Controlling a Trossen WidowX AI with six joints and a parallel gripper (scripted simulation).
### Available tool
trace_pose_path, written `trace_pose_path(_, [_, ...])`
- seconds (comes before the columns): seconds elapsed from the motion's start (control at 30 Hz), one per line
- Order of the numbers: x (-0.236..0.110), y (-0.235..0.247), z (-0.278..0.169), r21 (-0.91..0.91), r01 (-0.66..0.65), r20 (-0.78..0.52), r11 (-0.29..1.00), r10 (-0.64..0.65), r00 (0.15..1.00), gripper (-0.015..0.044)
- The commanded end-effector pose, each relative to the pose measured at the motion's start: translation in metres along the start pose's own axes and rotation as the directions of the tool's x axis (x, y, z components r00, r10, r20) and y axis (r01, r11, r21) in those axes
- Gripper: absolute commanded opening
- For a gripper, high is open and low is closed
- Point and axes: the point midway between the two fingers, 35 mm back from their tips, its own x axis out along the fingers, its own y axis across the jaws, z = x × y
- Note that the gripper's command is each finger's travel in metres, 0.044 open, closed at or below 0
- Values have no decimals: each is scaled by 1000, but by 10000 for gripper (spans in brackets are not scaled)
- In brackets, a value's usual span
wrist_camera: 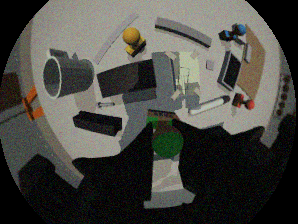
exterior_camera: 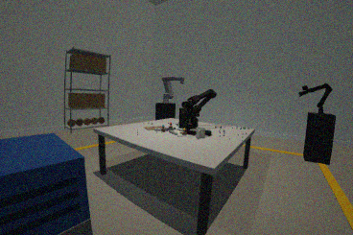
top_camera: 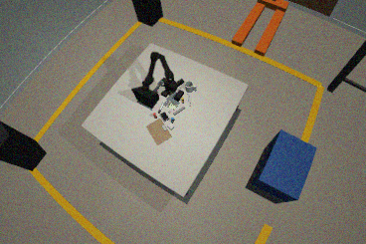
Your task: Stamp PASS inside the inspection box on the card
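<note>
In the wrist view my gripper point(wrist_camera: 161, 124) is shut on a stamp with a green knob point(wrist_camera: 165, 143) and holds it above the bench. Just beyond the stamp lie a dark flat ink pad point(wrist_camera: 125, 80) and, to its right, a pale card point(wrist_camera: 189, 70). A second stamp with a yellow knob point(wrist_camera: 133, 39) stands farther off on the bench. In the top view the arm reaches over the cluttered middle of the white table point(top_camera: 209, 133), with the gripper point(top_camera: 172, 89) above the small parts. The stamp's face is hidden.
A grey mug stands upright at the left and a black bar point(wrist_camera: 95, 121) lies nearer. A brown board point(top_camera: 159, 132) point(wrist_camera: 253, 70) and a dark-framed plate point(wrist_camera: 229, 70) lie to the right. A blue crate point(top_camera: 285, 165) stands beside the table.
</note>
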Motion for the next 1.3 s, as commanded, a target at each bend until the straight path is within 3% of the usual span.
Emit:
trace_pose_path(0.0, [-2, -13, 11, 3, 12, -1, 1000, -12, 1000, 0])
trace_pose_path(1.27, [-7, -177, 66, 1, 15, -3, 1000, -15, 1000, 0])
